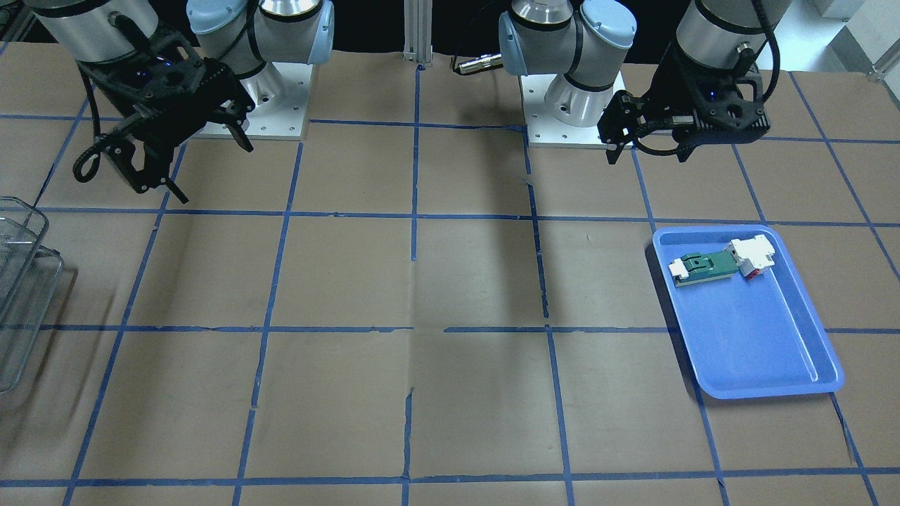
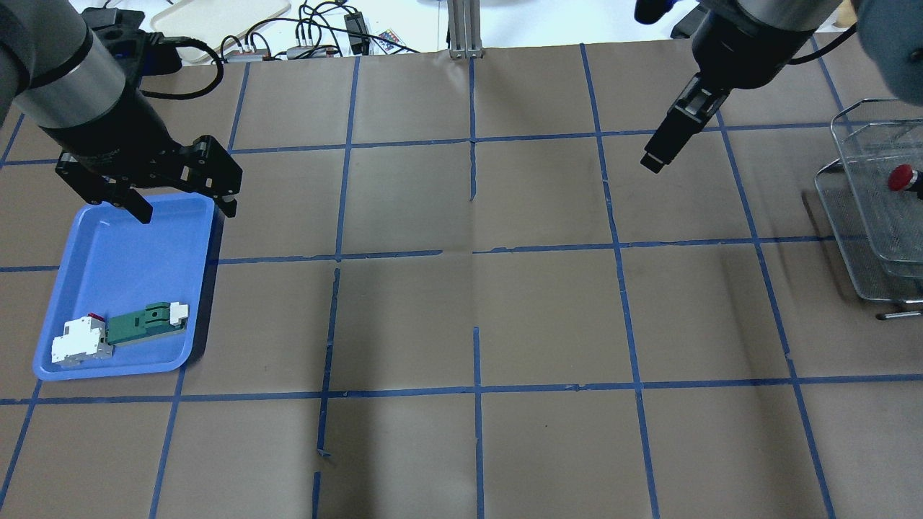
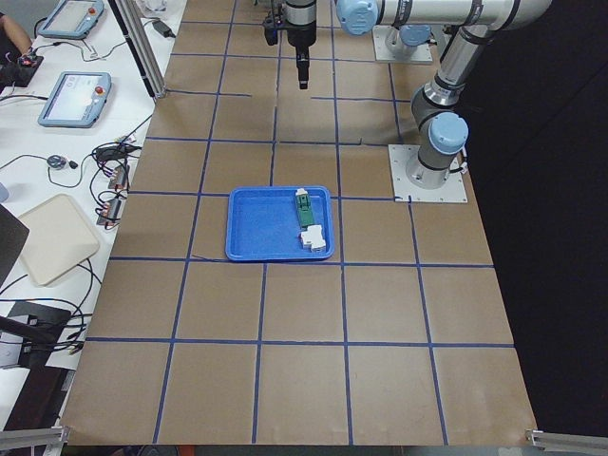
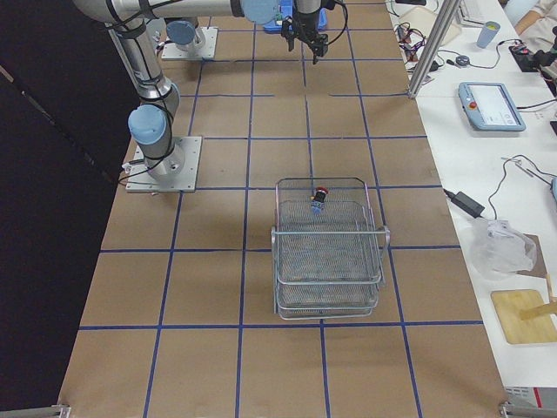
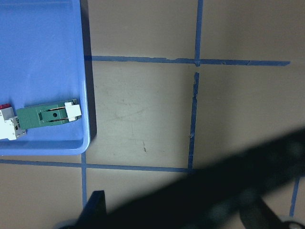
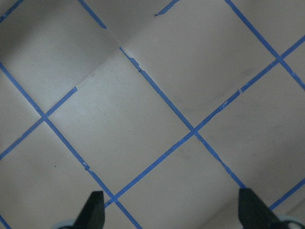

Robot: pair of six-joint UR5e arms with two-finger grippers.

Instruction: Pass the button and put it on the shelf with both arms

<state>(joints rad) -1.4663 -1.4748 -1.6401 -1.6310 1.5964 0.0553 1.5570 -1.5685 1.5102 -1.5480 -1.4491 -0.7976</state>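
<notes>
The button (image 2: 901, 177), with its red cap, lies in the top tier of the wire-mesh shelf (image 2: 876, 216) at the table's right end; it also shows in the exterior right view (image 4: 319, 194), inside the shelf (image 4: 326, 261). My right gripper (image 2: 653, 161) hangs open and empty above the bare table, left of the shelf; in the right wrist view its fingertips (image 6: 95, 210) stand wide apart with nothing between them. My left gripper (image 2: 184, 207) is open and empty above the bare table beside the blue tray (image 2: 108, 245).
The blue tray (image 1: 759, 351) holds a green-and-white flat part (image 2: 148, 321) and a white block with a red bit (image 2: 79, 344). The brown table carries a blue tape grid. Cables and devices lie beyond the table's far edge (image 2: 303, 36).
</notes>
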